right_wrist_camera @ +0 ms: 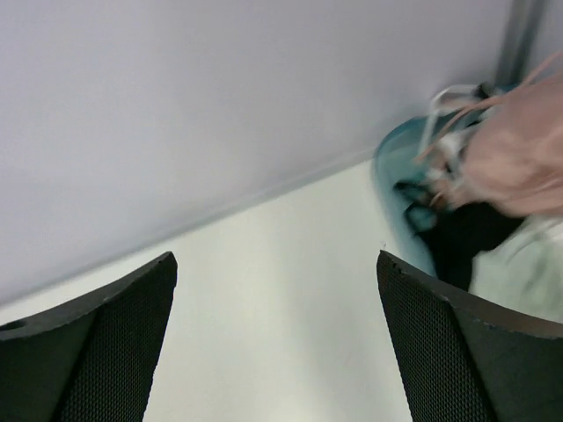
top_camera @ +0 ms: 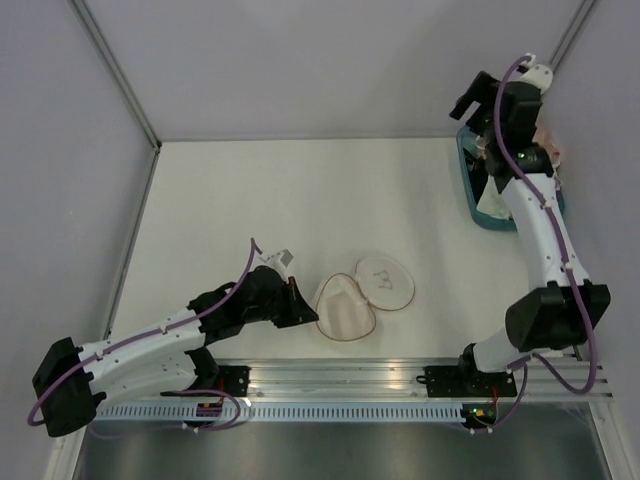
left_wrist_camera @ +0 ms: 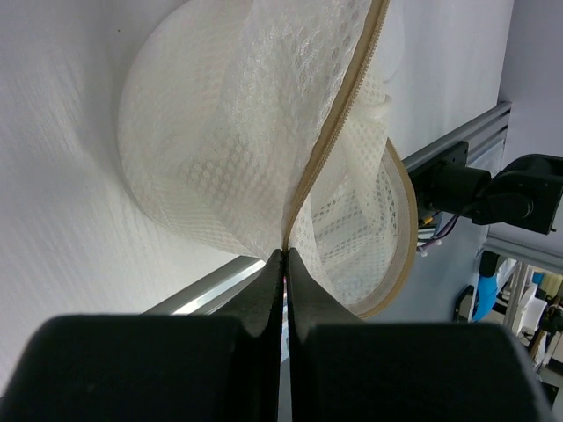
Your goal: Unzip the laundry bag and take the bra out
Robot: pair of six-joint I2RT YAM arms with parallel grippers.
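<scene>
The whole bench [top_camera: 300, 190] is taken in from high above its near edge by the top view, from afar. The laundry bag [left_wrist_camera: 229, 149] is seen very close by the left wrist view, along the pressed-together left gripper [left_wrist_camera: 286, 257], toward the right arm's base [left_wrist_camera: 493, 189]. The far wall [right_wrist_camera: 220, 105] and teal basket [right_wrist_camera: 387, 176] are faced by the right wrist view. Laundry bag and basket are shared with the top view.

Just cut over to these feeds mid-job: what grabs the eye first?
The laundry bag lies unzipped and splayed open at the near middle of the table, the left gripper pinched shut on its tan rim. At the far right corner the right gripper stands wide open beside the teal basket, where a blurred pale-pink bra shows over a black garment.
</scene>
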